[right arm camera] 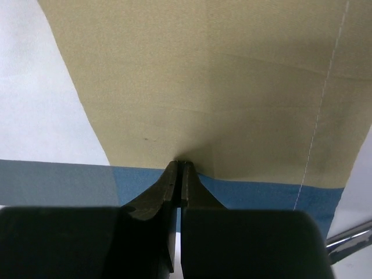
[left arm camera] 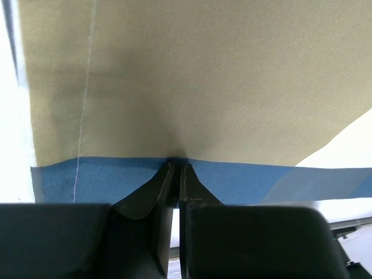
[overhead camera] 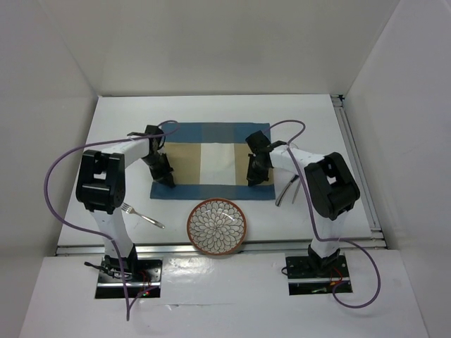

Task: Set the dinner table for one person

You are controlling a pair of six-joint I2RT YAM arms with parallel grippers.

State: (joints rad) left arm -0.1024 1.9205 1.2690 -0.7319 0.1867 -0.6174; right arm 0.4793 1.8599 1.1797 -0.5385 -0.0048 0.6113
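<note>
Lying near the middle of the white dinner table, a placemat with blue and tan checks is spreading flat, with its long sides running left to right. The table itself is filling only the middle part of the top view, and a metal rail is running along its right edge. The left gripper is reaching down to the near left corner of the placemat. In the left wrist view its two fingers are standing very narrow, with their tips meeting on the blue border strip, so they are pinching the cloth there. The right gripper is doing the same at the near right part of the placemat. Its fingers are pressing together on the blue strip just below the tan field, and small wrinkles are running out from the tips. How much cloth is sitting between the fingers is hard to tell, because the tips are hiding it. A round plate with a petal pattern is resting just in front of the placemat, near the front edge. A fork is lying to the left of the plate, beside the left arm. A metal utensil, perhaps a spoon or a knife, is lying to the right of the placemat, partly under the right arm.
</note>
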